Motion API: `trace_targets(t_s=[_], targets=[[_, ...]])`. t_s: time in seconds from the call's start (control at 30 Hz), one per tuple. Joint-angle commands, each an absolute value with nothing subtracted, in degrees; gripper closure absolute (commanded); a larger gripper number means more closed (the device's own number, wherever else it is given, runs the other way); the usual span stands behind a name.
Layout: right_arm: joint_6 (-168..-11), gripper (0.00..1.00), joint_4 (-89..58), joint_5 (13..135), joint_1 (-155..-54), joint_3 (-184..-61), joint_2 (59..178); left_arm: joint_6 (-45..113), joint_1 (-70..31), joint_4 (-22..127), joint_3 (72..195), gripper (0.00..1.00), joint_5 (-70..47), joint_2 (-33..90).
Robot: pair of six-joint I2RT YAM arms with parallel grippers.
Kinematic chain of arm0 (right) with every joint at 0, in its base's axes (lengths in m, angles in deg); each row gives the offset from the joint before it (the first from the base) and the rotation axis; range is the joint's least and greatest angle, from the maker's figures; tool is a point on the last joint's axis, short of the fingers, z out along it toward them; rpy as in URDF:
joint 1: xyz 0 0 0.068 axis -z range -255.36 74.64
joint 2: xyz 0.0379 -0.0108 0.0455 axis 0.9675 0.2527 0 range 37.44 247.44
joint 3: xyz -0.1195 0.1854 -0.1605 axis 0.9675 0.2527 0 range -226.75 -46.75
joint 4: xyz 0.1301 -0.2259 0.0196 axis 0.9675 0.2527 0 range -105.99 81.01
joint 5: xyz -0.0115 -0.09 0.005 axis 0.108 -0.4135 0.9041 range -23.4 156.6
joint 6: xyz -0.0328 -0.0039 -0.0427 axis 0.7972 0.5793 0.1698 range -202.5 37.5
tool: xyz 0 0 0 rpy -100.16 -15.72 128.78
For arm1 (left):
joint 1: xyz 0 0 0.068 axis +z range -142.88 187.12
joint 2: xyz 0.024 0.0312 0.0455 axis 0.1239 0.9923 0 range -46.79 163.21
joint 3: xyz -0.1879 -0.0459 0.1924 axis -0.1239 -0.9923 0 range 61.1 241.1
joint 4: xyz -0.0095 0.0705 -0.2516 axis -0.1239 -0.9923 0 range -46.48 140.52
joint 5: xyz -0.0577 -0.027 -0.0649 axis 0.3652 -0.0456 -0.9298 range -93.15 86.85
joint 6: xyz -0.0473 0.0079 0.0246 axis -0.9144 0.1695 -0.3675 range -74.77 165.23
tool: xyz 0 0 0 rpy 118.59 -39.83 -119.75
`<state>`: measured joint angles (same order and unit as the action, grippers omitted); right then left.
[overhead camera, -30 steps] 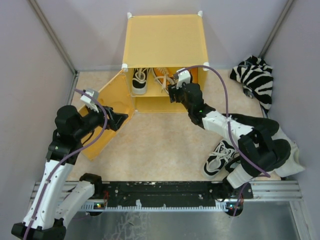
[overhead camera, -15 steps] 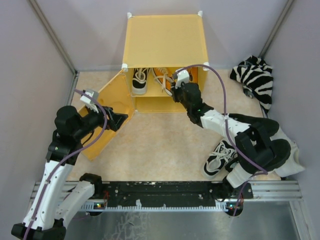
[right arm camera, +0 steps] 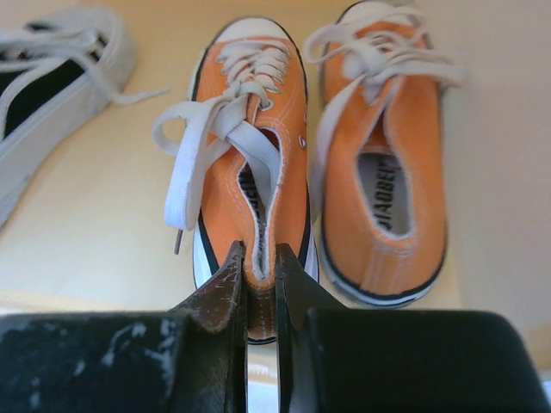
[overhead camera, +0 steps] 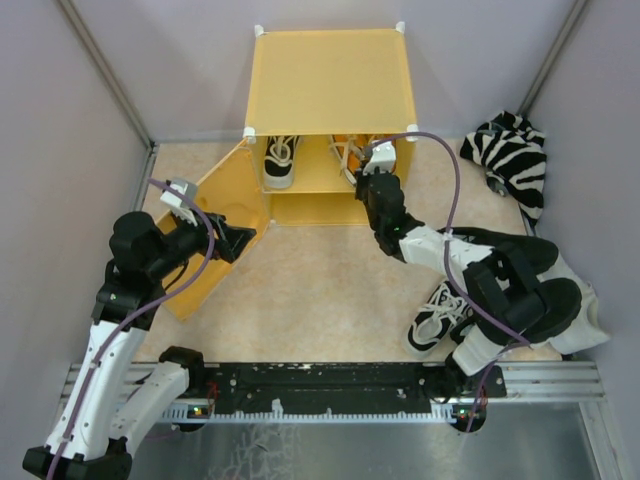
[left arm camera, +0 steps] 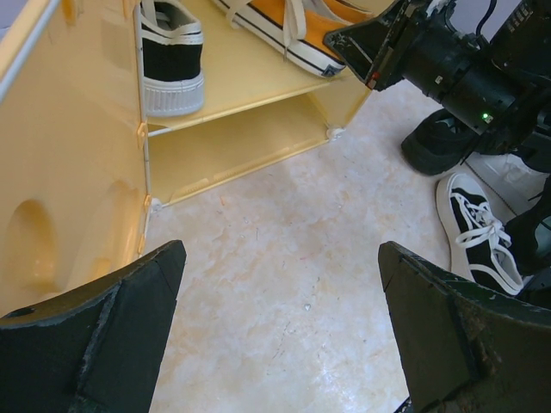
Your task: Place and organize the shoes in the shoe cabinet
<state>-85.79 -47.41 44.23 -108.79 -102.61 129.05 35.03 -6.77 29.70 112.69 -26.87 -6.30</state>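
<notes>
Beige marbled tabletop: shoe cabinet at far side, zebra-striped cloth far right, black-and-white sneaker near right.

Inner shelf: second black-and-white sneaker at left. Orange sneaker and second orange sneaker side by side, toes to the back.

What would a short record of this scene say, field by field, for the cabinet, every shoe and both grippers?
cabinet: shoe cabinet, door open on the left arm's side
upper shelf: black-and-white shoe, then held orange shoe and second orange shoe side by side
floor: other black-and-white shoe by the right arm's base
right gripper: shut on the held orange shoe's heel
left gripper: open, empty, near the door
</notes>
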Motion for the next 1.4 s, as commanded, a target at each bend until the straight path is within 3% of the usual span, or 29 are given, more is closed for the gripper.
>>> trace_targets(t_s=[0.0, 0.8, 0.87, 1.07, 1.13, 1.37], targets=[[-87.85, 1.0, -66.84, 31.83, -108.94, -104.91, 130.38, 35.91, -7.12, 30.13, 112.6, 0.01, -26.59, -6.12], [-77.93, 0.99, -77.38, 22.37, -109.0, -121.55, 148.9, 36.09, -7.11, 30.48, 112.69, 0.01, -26.7, -4.84], [-77.02, 0.9, -77.23, 21.64, -108.94, -122.55, 149.75, 36.09, -7.2, 30.44, 112.65, 0.01, -26.7, -4.79], [-76.66, 0.5, -77.26, 21.41, -108.94, -121.99, 148.75, 36.15, -7.27, 30.31, 112.67, 0.01, -26.24, -5.0], [-77.44, 0.4, -76.33, 22.66, -108.94, -121.16, 147.31, 36.18, -7.29, 30.14, 112.76, 0.01, -26.19, -5.03], [-76.78, 0.27, -72.42, 25.3, -110.71, -116.52, 140.74, 36.13, -7.3, 30.13, 113.08, 0.01, -26.23, -4.99]])
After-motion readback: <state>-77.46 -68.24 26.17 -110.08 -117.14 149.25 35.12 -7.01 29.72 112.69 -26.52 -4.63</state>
